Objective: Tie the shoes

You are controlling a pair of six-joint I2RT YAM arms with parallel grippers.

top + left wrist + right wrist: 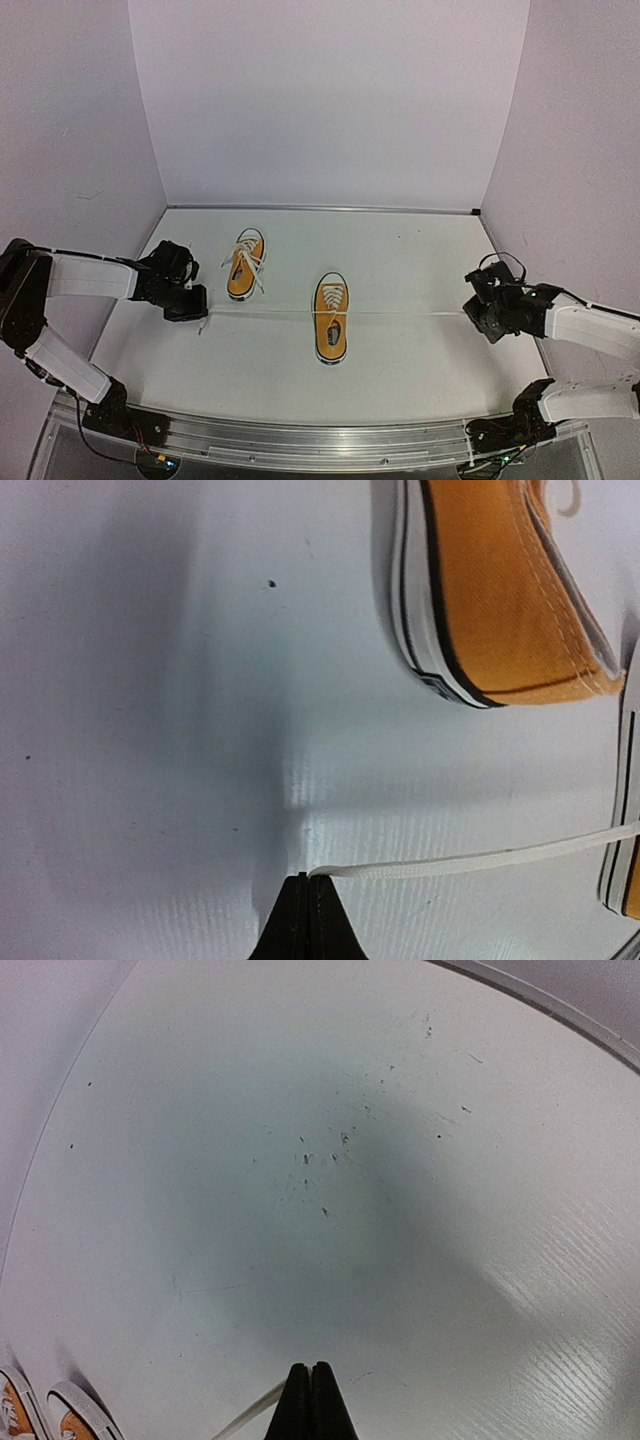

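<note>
Two orange-yellow sneakers stand on the white table. The left shoe has loose, tangled white laces. The right shoe has its lace ends pulled out taut to both sides in one straight line. My left gripper is shut on the left lace end, left of both shoes; the left shoe's side shows in the left wrist view. My right gripper is shut on the right lace end, far right of the shoe. Both shoe toes show at the bottom left of the right wrist view.
White walls close the table on the left, back and right. A metal rail with the arm bases runs along the near edge. The table's back edge curves through the right wrist view.
</note>
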